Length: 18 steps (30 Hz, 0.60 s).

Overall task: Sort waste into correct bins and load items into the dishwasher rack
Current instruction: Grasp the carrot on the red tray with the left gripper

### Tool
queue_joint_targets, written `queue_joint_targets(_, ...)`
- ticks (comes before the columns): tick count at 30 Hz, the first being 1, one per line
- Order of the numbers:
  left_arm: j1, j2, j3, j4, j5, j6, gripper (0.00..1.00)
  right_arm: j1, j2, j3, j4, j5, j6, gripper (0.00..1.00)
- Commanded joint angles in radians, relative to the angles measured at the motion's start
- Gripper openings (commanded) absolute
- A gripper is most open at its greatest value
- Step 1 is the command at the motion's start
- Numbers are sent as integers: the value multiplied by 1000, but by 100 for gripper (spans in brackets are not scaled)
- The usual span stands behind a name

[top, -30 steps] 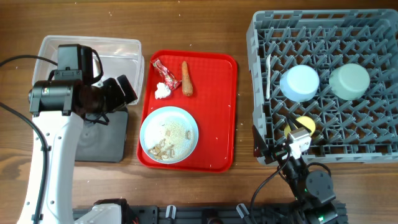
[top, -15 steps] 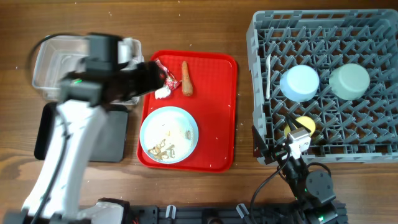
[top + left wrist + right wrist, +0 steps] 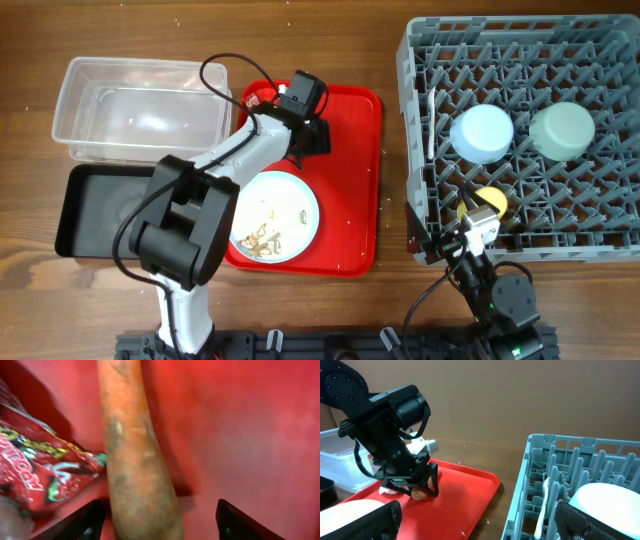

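The left claw (image 3: 159, 522) is spread, 1 finger on each side of the carrot (image 3: 135, 460), which lies flat on the red tray (image 3: 350, 200), so the step in hand looks like picking up the carrot for a bin. To do it well, the claw should close across the thick part it straddles, low enough that the round body cannot roll out. It should also keep clear of the wrapper (image 3: 40, 470), which touches the carrot's side and could be pinched along with it. A straight lift before any sideways travel would avoid dragging the wrapper or bumping the plate (image 3: 305, 195) just beside it. The tub (image 3: 70, 100) and the black tray (image 3: 100, 210) sit left of the red tray, so the carry is short. The right claw (image 3: 475, 522) is spread and holds nothing, parked by the rack (image 3: 600, 220). The table (image 3: 395, 60) is brown wood with a few pale specks on it. Behind it, the right wrist view shows a plain brown wall (image 3: 520, 395).
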Motion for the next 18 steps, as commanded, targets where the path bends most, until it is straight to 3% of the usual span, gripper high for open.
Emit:
queue_joint_targets(1,1,22,7,46,-45,-7,65,-4,-9,-3,5,-12,14,100)
queue_joint_targets(3,1,22,7,56,-35,-29,47,-4,-9,-3,5,-12,14,100)
queue_joint_targets(6,1,22,7,57,3,-56,35,-4,-9,-3,5,-12,14,100)
queue_joint_targets(11,1,-8,8,55,79,-56,29,-4,-9,-3,5,-12,14,100)
queue_joint_targets(15,2,-145,8,22,79,-56,27,-4,-9,-3,5,-12,14,100)
queue_joint_targets(18,6,-300,8,-93,70,-56,21,-4,-9,-3,5,-12,14,100)
